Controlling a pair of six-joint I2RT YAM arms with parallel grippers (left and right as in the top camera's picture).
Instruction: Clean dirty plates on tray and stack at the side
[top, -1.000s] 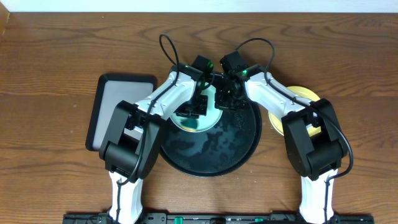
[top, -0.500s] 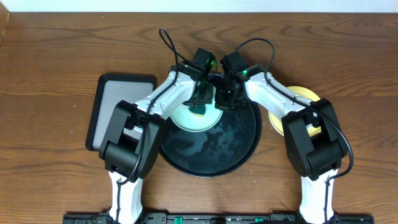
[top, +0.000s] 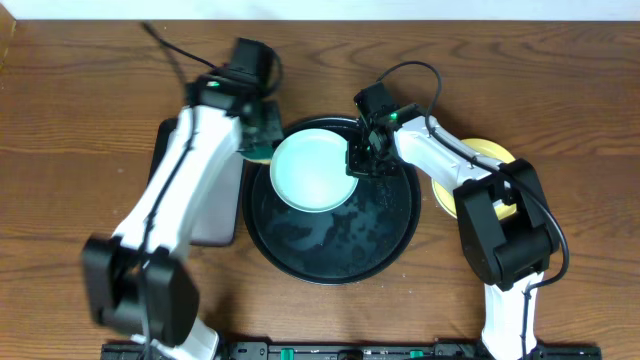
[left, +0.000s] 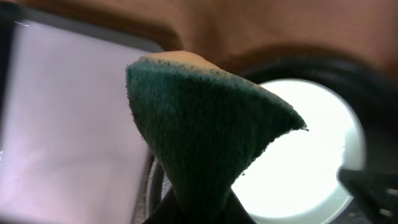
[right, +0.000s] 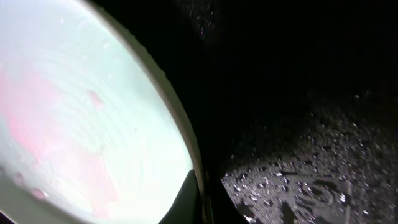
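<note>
A pale mint-green plate (top: 312, 170) lies on the back left part of the round black tray (top: 380, 240). My right gripper (top: 360, 160) is shut on the plate's right rim; in the right wrist view one finger (right: 194, 202) lies over the rim of the plate (right: 87, 118), beside the wet tray (right: 311, 143). My left gripper (top: 258, 130) is shut on a green sponge (left: 205, 130) and holds it left of the plate, over the tray's left edge. A pale yellow plate (top: 485, 153) lies on the table at the right, partly under the right arm. I cannot see the second mint plate.
A rectangular black tray with a grey inside (top: 185, 160) lies to the left, partly under the left arm; it also shows in the left wrist view (left: 68, 118). Water drops cover the round tray's surface. Brown wood tabletop (top: 80, 100) surrounds both trays.
My left arm has lifted the sponge off the mint plate and swung left toward the rectangular tray. The right gripper and the plate have stayed in place.
</note>
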